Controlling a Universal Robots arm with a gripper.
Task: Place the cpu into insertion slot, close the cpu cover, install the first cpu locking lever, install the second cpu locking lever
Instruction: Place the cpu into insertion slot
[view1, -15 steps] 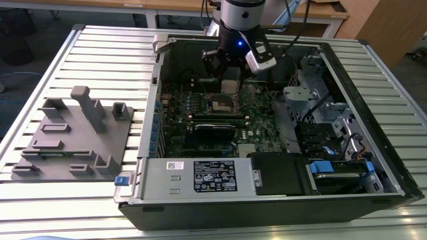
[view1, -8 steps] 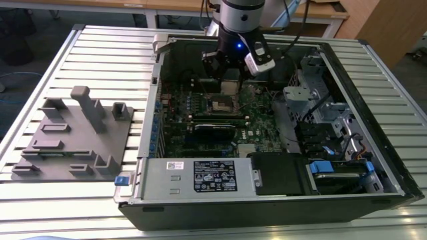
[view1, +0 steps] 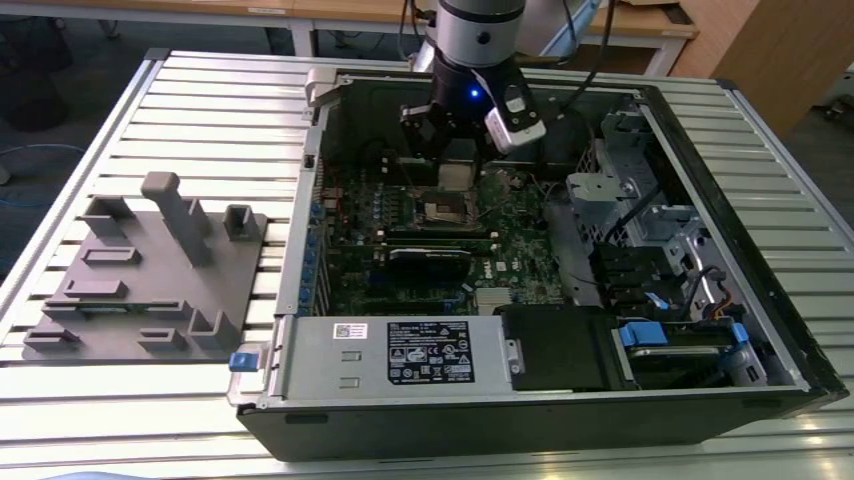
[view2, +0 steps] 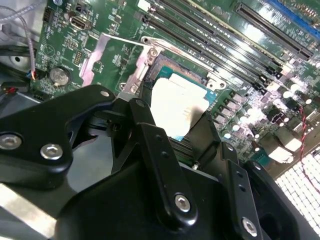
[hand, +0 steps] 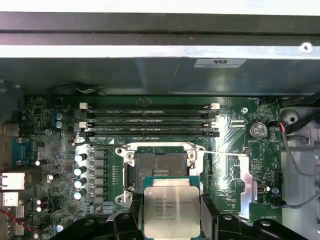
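My gripper (hand: 171, 220) is shut on the cpu (hand: 171, 207), a flat silver-topped square held between two black fingers (hand: 131, 215). The cpu hangs just above and slightly short of the insertion slot (hand: 161, 167), whose dark centre lies uncovered inside its silvery rim. In the second wrist view the cpu (view2: 175, 105) glares white over the slot's rim (view2: 145, 65). The exterior view has the gripper (view1: 457, 168) low inside the open computer case, over the insertion slot (view1: 446, 208). I cannot pick out the cpu cover with certainty. A silvery plate (hand: 248, 175) and a thin wire lever (hand: 225, 153) sit beside the slot.
Long black memory slots (hand: 150, 120) run just beyond the slot. Case walls (view1: 315, 130) ring the motherboard. A labelled power supply (view1: 427, 350) fills the near end; drive bays and cables (view1: 654, 250) are on the exterior view's right. A grey fixture plate (view1: 147, 270) lies outside on the left.
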